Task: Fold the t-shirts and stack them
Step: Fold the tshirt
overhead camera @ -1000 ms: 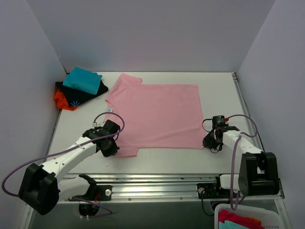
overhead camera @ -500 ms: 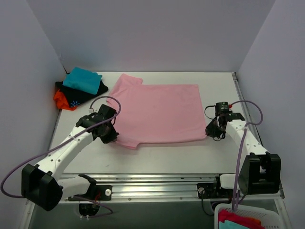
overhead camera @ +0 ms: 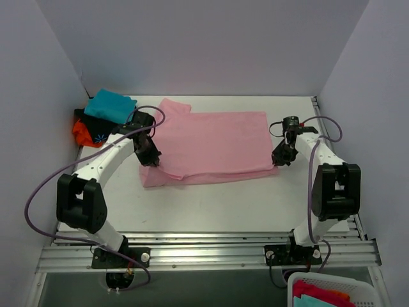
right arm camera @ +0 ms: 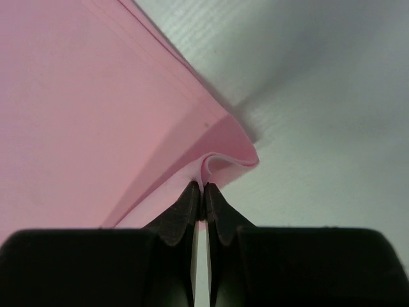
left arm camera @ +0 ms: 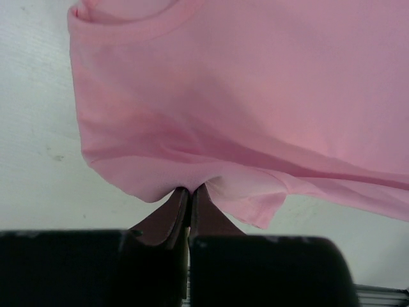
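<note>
Pinching opposite corners of the tee [overhead camera: 211, 144], left gripper [overhead camera: 151, 158] and right gripper [overhead camera: 282, 157], jaws closed on cloth, held its fold straight.

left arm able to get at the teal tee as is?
Probably not as is: the teal tee lies close beside the left tool, but that tool is shut on the pink tee.

Pale lavender walls [overhead camera: 204, 45] surround a white table [overhead camera: 211, 204].
</note>
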Action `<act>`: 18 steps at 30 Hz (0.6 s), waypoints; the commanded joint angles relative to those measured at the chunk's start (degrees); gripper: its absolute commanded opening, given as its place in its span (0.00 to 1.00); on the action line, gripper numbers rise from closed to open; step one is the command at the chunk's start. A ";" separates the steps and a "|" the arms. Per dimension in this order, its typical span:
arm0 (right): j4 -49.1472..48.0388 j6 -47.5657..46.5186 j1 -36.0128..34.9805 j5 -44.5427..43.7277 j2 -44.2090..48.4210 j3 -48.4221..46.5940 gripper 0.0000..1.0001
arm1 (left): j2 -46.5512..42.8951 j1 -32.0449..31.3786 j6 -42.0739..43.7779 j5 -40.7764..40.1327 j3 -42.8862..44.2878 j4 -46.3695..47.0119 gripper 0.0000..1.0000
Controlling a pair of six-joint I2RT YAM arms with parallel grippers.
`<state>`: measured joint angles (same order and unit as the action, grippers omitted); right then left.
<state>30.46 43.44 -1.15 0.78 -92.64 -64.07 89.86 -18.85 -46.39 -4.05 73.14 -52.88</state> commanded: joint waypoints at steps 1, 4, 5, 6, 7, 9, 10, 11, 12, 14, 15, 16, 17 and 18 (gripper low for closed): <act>0.66 -0.20 0.27 -1.39 -5.08 -5.70 0.00 | 5.99 3.54 4.02 3.08 8.21 3.75 0.02; 0.30 -0.20 0.18 -1.39 -12.55 -12.99 0.00 | 13.89 6.36 6.31 5.62 13.67 4.81 0.02; 0.22 -0.11 0.09 -1.39 -16.65 -17.36 0.00 | 16.54 6.98 7.18 6.77 18.13 5.33 0.02; 0.56 0.32 0.01 -1.57 -18.96 -19.75 0.00 | 19.09 7.42 8.76 7.30 20.87 5.07 0.03; 0.92 0.33 0.09 -1.74 -21.07 -22.30 0.00 | 24.78 7.77 9.47 7.31 23.77 4.29 0.16; 3.80 0.59 0.00 -2.79 -27.83 -30.90 0.29 | 30.69 8.92 11.76 8.18 32.56 2.44 0.98; 7.13 0.85 -0.08 -4.36 -29.86 -34.07 0.68 | 36.12 9.35 12.20 8.62 36.07 -0.52 0.94; 8.64 0.86 -0.17 -5.25 -33.01 -37.15 0.93 | 38.61 10.06 12.64 9.93 39.58 -1.86 0.94; 9.96 0.94 -0.17 -6.13 -34.09 -42.31 1.00 | 40.20 10.50 13.16 10.73 45.19 -2.57 0.94; 12.51 0.77 -0.08 -7.19 -35.76 -45.95 1.00 | 40.75 12.51 11.60 15.10 45.95 0.39 0.94; 13.04 0.68 0.18 -7.28 -35.77 -47.79 1.00 | 39.87 13.22 10.89 15.91 43.08 1.98 0.94; 13.74 0.42 0.27 -7.54 -35.42 -48.25 1.00 | 38.30 13.57 10.54 16.44 42.44 3.82 0.94; 13.84 0.24 0.36 -7.72 -34.98 -48.16 1.00 | 37.58 13.84 10.88 16.53 42.08 4.27 0.94; 13.84 -0.02 0.62 -7.89 -34.28 -47.03 1.00 | 36.53 13.84 11.32 16.27 42.25 4.54 0.94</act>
<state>37.76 43.59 -1.13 -3.70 -130.02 -109.32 132.22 -6.31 -36.14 8.80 114.15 -50.89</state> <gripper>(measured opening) 0.996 0.939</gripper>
